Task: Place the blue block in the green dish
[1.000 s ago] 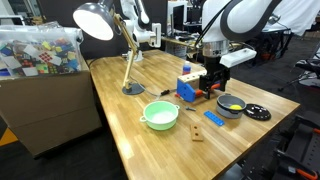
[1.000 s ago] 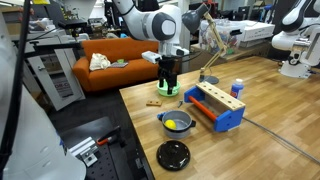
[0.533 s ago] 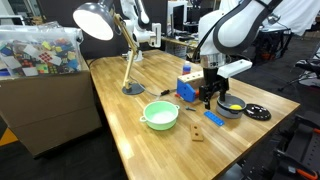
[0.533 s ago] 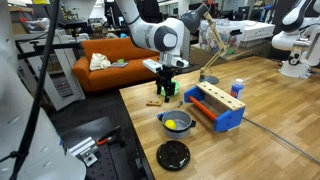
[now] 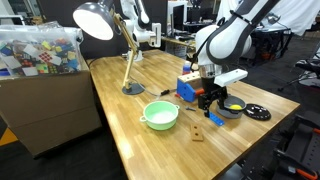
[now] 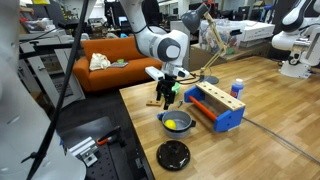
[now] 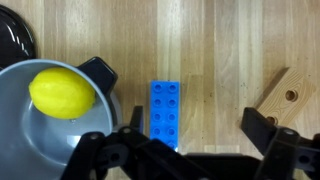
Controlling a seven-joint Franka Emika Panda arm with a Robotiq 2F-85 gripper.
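Observation:
The blue block lies flat on the wooden table, and in the wrist view it sits between my fingers, nearer one of them. It also shows in an exterior view. My gripper is open and empty, hanging just above the block. The green dish stands upright and empty, well away from the gripper. In an exterior view the arm mostly hides the dish.
A dark grey bowl holding a lemon stands right beside the block. A brown wooden piece lies on the block's other side. A black disc, a blue box and a desk lamp are also on the table.
The arm has lowered almost straight down, bringing the open gripper from higher up to just above the blue block. The objects have not moved.

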